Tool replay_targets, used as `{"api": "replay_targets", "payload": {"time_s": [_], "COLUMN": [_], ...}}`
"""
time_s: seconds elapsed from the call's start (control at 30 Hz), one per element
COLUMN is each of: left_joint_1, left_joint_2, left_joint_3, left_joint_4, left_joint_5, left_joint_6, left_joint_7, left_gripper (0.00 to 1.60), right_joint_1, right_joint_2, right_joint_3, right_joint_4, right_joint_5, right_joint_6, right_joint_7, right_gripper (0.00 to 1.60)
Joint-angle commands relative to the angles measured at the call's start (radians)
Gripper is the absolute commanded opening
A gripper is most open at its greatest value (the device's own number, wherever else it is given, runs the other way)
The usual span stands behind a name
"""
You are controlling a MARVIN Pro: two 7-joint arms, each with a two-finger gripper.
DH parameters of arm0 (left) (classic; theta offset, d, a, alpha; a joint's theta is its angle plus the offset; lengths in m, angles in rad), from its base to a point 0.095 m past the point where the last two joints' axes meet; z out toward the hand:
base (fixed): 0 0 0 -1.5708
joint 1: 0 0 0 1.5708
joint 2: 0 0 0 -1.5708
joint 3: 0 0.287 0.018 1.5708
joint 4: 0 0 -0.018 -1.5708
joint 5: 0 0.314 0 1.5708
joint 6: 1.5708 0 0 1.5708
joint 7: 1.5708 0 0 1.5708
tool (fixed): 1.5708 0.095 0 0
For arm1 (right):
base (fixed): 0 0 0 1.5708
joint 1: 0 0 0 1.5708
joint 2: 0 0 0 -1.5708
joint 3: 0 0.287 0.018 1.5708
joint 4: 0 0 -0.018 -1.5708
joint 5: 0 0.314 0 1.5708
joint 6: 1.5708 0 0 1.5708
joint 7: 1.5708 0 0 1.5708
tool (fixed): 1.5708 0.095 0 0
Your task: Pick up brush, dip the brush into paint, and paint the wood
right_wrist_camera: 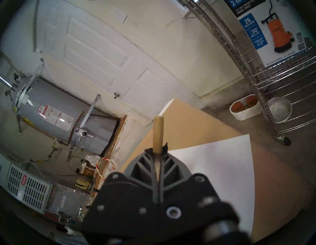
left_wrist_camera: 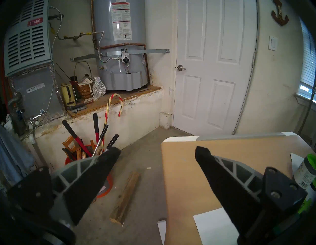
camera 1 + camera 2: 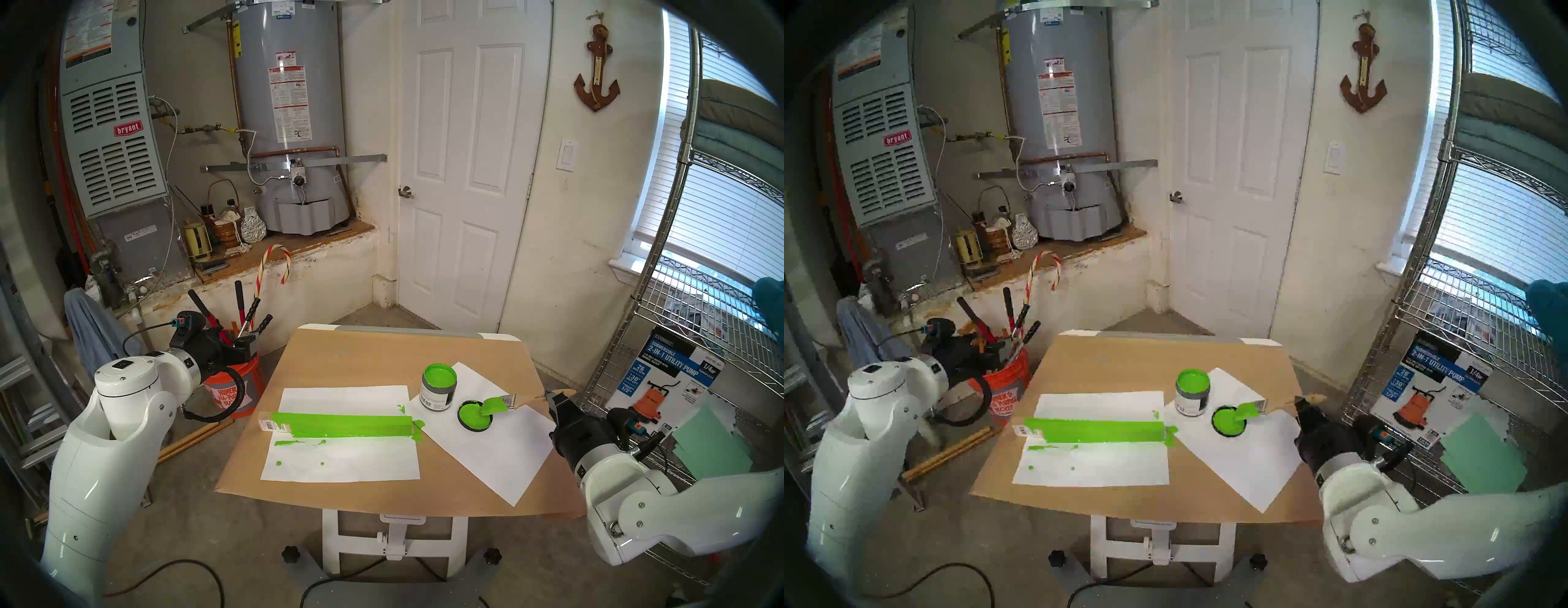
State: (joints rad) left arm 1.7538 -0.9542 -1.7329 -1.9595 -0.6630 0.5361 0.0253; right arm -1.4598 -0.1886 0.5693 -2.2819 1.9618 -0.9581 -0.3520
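Observation:
The brush [image 3: 505, 403] has a pale handle, a silver ferrule and green bristles, which lie over a black lid [image 3: 475, 417] filled with green paint. My right gripper [image 3: 556, 401] is shut on the handle at the table's right edge; the handle's end [image 1: 158, 131] sticks out past the fingertips. The open paint jar [image 3: 438, 388] stands just left of the lid. The wood [image 3: 339, 424], a long strip coated green with a barcode sticker at its left end, lies on white paper. My left gripper [image 2: 157, 152] hangs open and holds nothing, off the table's left side.
Two white paper sheets [image 3: 339, 458] smeared green lie on the brown-covered table [image 3: 382, 361]. An orange bucket [image 3: 237, 386] of tools stands on the floor by my left arm. A wire shelf [image 3: 679, 339] with a pump box stands close to my right arm.

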Motion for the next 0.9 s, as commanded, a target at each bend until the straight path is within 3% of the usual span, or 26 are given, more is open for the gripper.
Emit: {"api": "replay_targets", "payload": {"time_s": [0.0, 0.6, 0.87], "left_joint_1": [-0.008, -0.006, -0.005], "left_joint_2": [0.002, 0.001, 0.001], "left_joint_3": [-0.010, -0.012, -0.012], "left_joint_4": [-0.016, -0.018, -0.020], "left_joint_5": [0.001, 0.001, 0.001], "left_joint_6": [-0.007, -0.008, -0.009], "left_joint_7": [0.002, 0.002, 0.003], "left_gripper": [1.60, 1.60, 1.60], "right_joint_1": [-0.047, -0.209, -0.293], "right_joint_2": [-0.035, -0.134, -0.190], "right_joint_3": [0.033, 0.145, 0.212], "right_joint_4": [0.015, 0.111, 0.142], "right_joint_5": [0.035, 0.202, 0.214], "right_joint_6": [-0.002, -0.002, -0.002], "right_joint_7": [0.114, 0.401, 0.533], "right_gripper": [0.00, 0.00, 0.00]}}
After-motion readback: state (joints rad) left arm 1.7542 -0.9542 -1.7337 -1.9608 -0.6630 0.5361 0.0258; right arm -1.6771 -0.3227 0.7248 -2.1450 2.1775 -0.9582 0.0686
